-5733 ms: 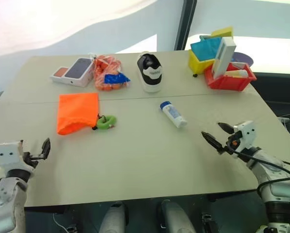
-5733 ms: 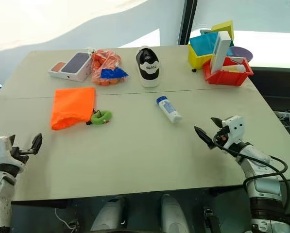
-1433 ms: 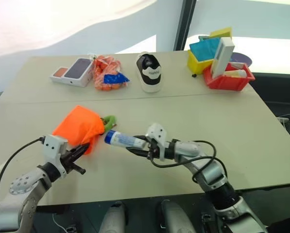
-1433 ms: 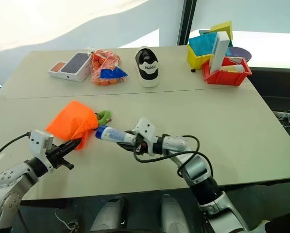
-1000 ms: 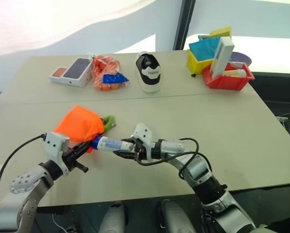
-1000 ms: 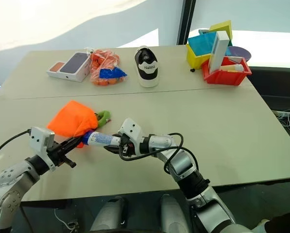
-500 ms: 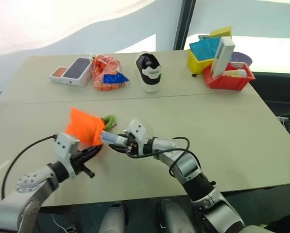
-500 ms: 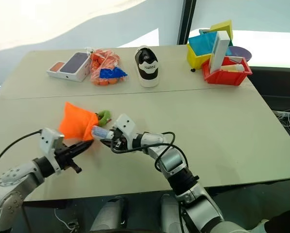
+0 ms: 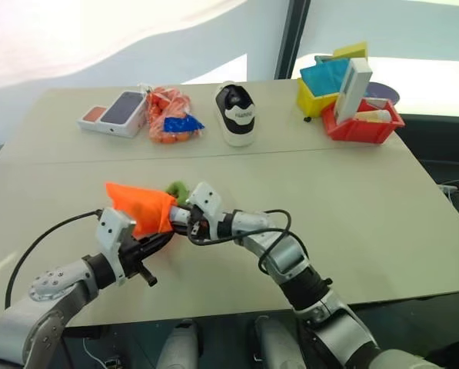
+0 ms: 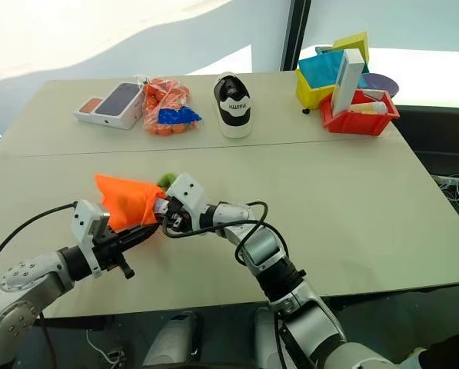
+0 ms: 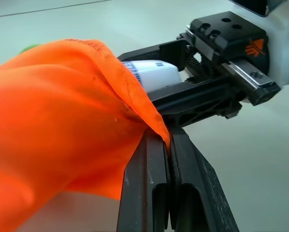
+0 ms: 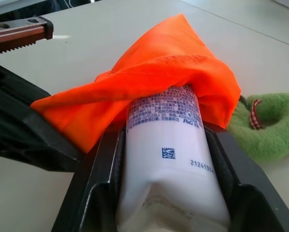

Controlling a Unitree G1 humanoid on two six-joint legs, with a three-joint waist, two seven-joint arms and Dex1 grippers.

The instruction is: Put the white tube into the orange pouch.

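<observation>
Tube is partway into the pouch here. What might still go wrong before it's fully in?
The left gripper pinches just one edge of the orange pouch, so the fabric might slip free or bunch against the push.

The right gripper sits right at the pouch mouth, gripping the white tube, whose rear half is still outside. Released now, the tube may slide back out, or the fingers may snag the fabric.

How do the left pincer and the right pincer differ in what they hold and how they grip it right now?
The left pincer is pinched shut on the thin edge of the orange pouch; the right pincer stands wider, clamped on the white tube. The left holds soft fabric up off the table; the right holds a rigid tube, front end already under the fabric. Both meet at the pouch mouth.
</observation>
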